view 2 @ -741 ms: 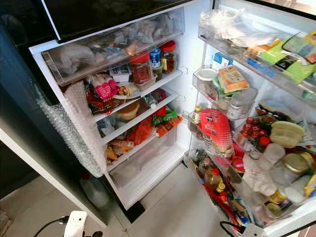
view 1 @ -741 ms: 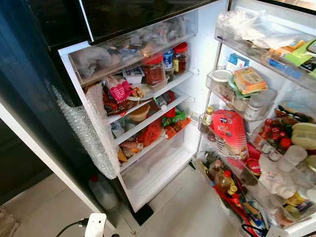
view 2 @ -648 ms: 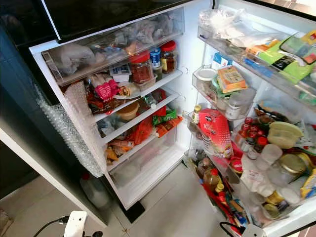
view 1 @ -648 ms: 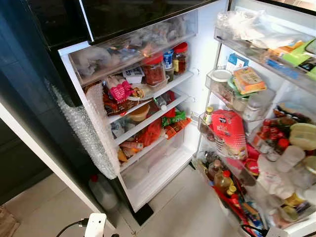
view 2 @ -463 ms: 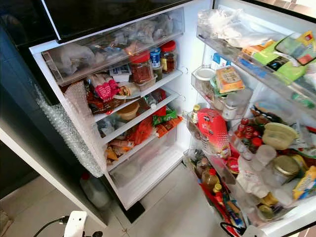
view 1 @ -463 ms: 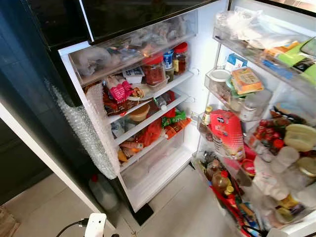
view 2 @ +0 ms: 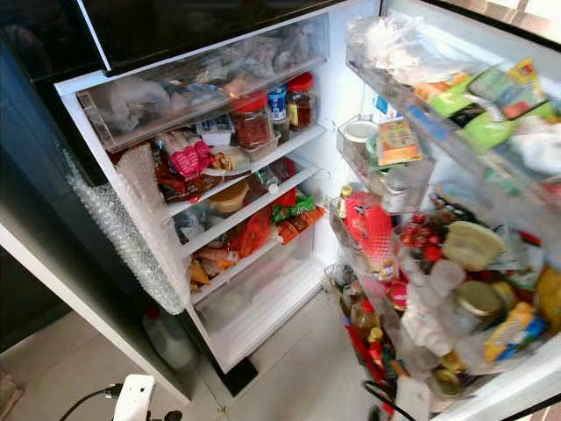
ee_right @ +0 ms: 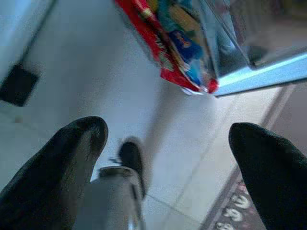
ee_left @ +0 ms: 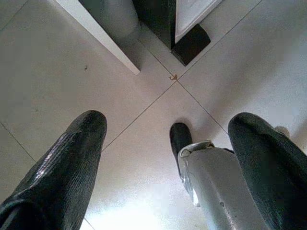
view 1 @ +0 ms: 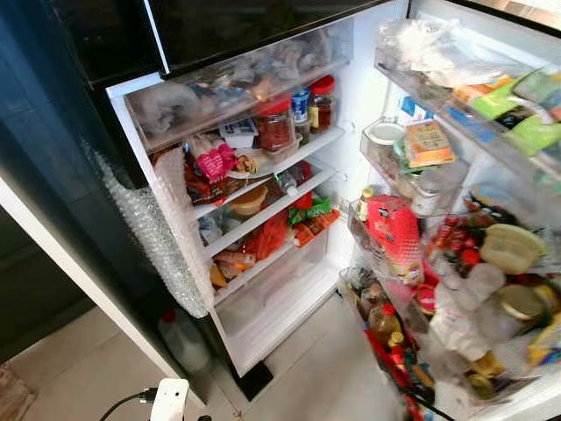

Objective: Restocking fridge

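Jaws apart, left gripper (ee_left: 168, 139), right gripper (ee_right: 168, 139)

Fridge (view 1: 346, 96) standing open, white inside, shelves crammed with jars, packets and tubs; door (view 2: 456, 228) swung wide to the right, racks packed with bottles, jars and bags.

Floor: I see pale tiles (view 1: 324, 377) with thin grout lines.
Left side: I see a dark cabinet panel (view 1: 53, 175) with a white edge.
Corner: a patterned rug (ee_right: 240, 211).
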